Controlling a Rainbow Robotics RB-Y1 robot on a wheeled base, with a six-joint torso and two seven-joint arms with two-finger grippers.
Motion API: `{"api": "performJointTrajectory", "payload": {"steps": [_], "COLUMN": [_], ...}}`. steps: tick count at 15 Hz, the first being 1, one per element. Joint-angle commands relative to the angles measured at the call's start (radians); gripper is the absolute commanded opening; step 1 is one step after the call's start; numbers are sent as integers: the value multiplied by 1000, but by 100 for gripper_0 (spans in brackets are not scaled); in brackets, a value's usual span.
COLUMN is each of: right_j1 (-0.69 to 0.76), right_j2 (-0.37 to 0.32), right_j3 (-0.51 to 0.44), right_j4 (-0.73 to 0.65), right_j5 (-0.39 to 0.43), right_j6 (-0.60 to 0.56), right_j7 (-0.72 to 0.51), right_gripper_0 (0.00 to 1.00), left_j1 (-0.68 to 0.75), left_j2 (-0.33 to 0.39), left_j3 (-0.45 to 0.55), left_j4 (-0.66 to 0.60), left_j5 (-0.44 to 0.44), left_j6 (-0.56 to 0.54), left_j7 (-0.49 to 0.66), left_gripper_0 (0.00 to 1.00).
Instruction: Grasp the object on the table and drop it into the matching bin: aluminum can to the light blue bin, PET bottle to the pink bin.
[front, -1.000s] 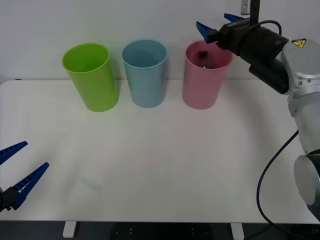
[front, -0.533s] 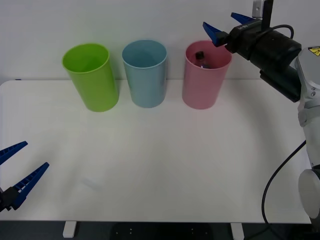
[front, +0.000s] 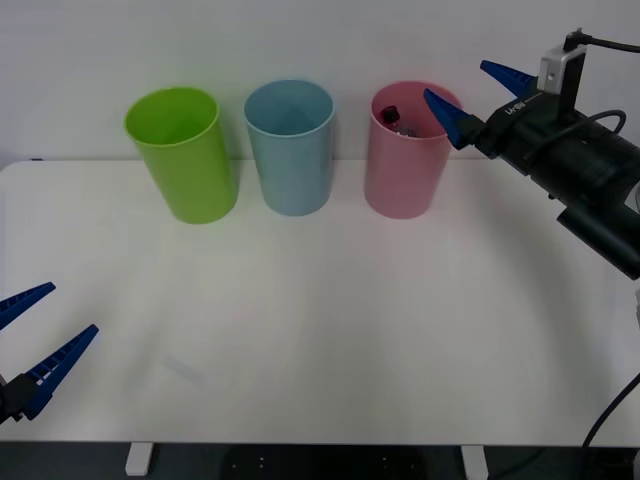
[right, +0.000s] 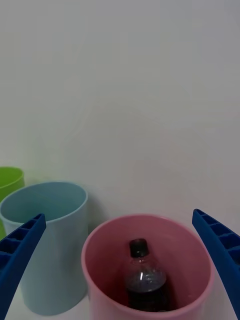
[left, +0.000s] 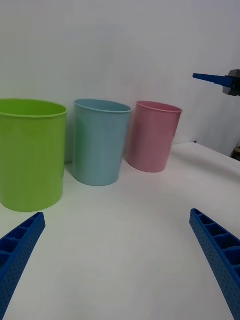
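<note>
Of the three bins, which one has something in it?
The pink bin, rightmost in the row: the bottle stands inside it. The blue bin and green bin beside it look empty.

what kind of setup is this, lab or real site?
Likely a lab test bench: a bare white table against a blank wall, with only a lime green bin, light blue bin and pink bin lined up.

PET bottle (right: 145, 282) upright inside pink bin (front: 400, 175)
</note>
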Motion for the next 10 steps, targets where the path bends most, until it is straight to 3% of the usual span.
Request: {"api": "performJointTrajectory", "payload": {"steps": [1,7,10], "right_j1": [110,280,343], "right_j2": [-21,-56,-75], "right_j3": [-3,-46,-70], "right_j4": [-88,-138,-138], "right_j5": [-49,-134,-170], "right_j6": [-24,-108,-182], "right_j7": [26,243,278], "right_gripper_0": [100,100,100], "left_j1": [0,0,0], "left_j2": [0,0,0], "left_j3": [0,0,0], "left_j4": [0,0,0], "left_j5": [0,0,0], "left_j6": [0,0,0], "left_j7": [0,0,0], "left_gripper_0": [100,100,100]}}
